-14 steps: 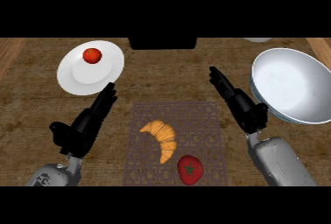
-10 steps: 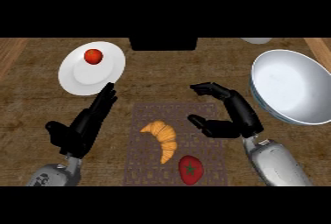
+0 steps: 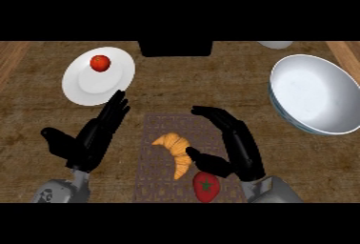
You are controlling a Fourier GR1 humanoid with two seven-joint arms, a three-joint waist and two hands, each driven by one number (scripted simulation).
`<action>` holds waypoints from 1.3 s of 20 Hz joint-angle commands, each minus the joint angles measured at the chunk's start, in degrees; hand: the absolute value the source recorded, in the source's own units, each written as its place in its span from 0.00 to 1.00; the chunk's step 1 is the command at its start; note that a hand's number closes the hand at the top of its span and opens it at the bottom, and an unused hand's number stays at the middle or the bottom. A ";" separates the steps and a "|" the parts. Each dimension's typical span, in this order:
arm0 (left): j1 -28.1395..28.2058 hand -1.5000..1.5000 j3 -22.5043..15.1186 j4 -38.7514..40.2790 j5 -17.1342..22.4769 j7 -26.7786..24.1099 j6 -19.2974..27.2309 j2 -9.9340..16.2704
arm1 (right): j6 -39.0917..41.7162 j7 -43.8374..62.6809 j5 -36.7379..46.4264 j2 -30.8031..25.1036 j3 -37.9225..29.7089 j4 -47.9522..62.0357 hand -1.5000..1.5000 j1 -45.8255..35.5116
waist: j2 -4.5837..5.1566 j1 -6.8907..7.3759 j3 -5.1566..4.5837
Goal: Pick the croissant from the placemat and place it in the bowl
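Fingers (image 3: 215,115) of the right hand (image 3: 235,145) curve inward but hold nothing, thumb almost touching the croissant (image 3: 175,152), which lies curved on the placemat (image 3: 158,124) at the middle of the tabletop (image 3: 211,81). It looks light, flaky and easily crushed, so I'd take it gently across its thick middle, not by a thin tip. A tomato (image 3: 205,187) sits just beside it. The bowl (image 3: 313,93) waits well off to the right. The left hand (image 3: 91,138) rests open.

Counter (image 3: 175,81): rough brown wood-grain, matt. Placemat (image 3: 158,181): woven cloth w/ patterned weave. Bowl (image 3: 316,95): smooth, glossy, pale. Plate (image 3: 84,88): smooth white, matt-ish. Croissant (image 3: 175,150): golden, ridged crust. Hands: black, slight sheen.
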 commanded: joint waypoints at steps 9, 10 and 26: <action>-0.93 0.50 1.89 1.46 1.41 -0.32 -1.89 -0.17 | 20.88 37.71 32.13 1.39 14.08 -8.67 0.00 -6.60 | -0.42 -0.24 -0.17; 0.45 0.50 0.29 1.16 -0.11 -0.71 -0.61 -1.17 | 25.24 41.00 32.59 2.26 15.40 -8.71 0.00 -6.91 | -0.47 0.03 -0.17; -1.58 0.50 -1.67 1.73 -2.26 0.49 0.42 -4.87 | 38.56 70.93 15.02 11.25 15.69 2.90 0.00 -19.94 | 0.27 1.94 0.08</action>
